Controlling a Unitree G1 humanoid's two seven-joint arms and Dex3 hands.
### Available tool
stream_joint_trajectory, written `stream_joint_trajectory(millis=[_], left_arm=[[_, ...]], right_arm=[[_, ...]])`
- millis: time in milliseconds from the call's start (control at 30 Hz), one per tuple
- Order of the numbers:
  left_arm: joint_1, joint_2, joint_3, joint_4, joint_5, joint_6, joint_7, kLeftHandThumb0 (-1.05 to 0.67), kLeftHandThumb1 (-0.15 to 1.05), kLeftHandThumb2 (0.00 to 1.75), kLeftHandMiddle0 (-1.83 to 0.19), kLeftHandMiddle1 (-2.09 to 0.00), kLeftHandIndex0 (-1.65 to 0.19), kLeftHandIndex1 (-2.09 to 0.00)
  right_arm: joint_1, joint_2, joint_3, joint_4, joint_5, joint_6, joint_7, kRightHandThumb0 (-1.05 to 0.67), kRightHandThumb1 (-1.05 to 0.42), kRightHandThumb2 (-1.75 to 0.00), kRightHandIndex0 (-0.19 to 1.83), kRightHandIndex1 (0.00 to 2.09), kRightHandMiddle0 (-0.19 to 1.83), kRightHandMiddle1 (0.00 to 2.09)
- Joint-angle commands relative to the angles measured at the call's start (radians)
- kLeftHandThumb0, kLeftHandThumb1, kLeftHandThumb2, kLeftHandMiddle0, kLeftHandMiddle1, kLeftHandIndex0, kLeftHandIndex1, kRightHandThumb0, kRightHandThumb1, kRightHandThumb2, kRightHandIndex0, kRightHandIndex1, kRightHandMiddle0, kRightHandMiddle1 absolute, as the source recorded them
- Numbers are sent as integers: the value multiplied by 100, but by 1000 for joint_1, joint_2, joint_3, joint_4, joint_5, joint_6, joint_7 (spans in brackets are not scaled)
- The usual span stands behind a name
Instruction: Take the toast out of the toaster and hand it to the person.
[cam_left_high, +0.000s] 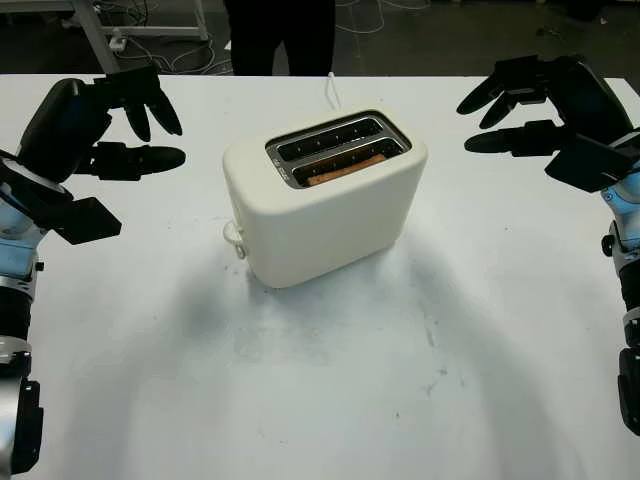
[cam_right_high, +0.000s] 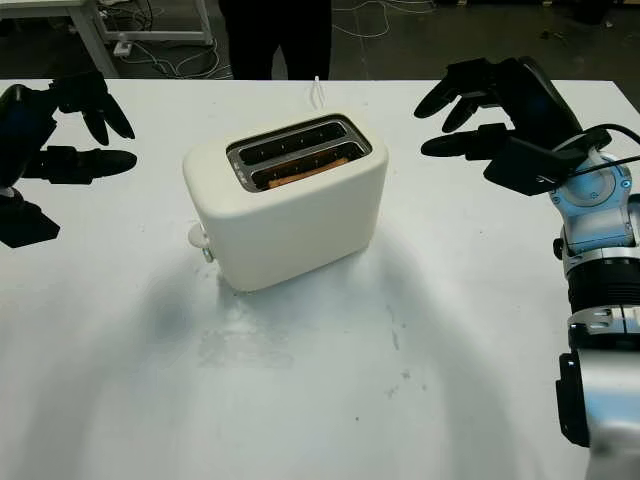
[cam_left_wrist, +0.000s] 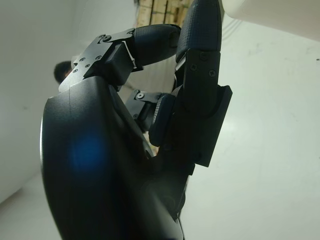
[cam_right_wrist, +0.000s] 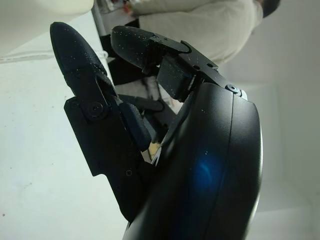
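Note:
A cream two-slot toaster (cam_left_high: 325, 205) stands in the middle of the white table (cam_left_high: 330, 390), turned at an angle. A slice of browned toast (cam_left_high: 345, 168) sits low in the nearer slot, only its top edge showing; the farther slot looks dark. My left hand (cam_left_high: 150, 125) hovers open above the table to the toaster's left. On the other side, my right hand (cam_left_high: 500, 110) hangs open at about the same height, to the toaster's right. Neither hand touches the toaster. A person in dark trousers (cam_left_high: 280, 35) stands beyond the table's far edge, behind the toaster.
The toaster's white cord (cam_left_high: 331, 92) runs off toward the far edge. A small lever knob (cam_left_high: 234, 240) juts from the toaster's near-left end. Beyond the table lie a dark floor, cables and a table frame (cam_left_high: 100, 30).

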Motion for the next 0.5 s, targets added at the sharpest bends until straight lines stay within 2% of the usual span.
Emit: stream_joint_trajectory(millis=[0, 167, 467], left_arm=[[16, -5, 7, 14, -19, 5, 6, -75, 92, 31, -66, -169, -48, -153], [20, -6, 12, 21, -27, 10, 4, -76, 92, 31, -66, -169, -48, -152], [24, -9, 9, 27, -21, 5, 21, -75, 92, 30, -66, -171, -48, -154]], right_arm=[[7, 2, -2, 17, -2, -34, -11, -71, -79, -2, 94, 101, 88, 71], [-3, 1, -1, 63, 0, -89, -9, -66, -80, -1, 95, 98, 88, 71], [-11, 5, 4, 96, -3, -106, -9, -68, -80, -1, 97, 96, 93, 70]])
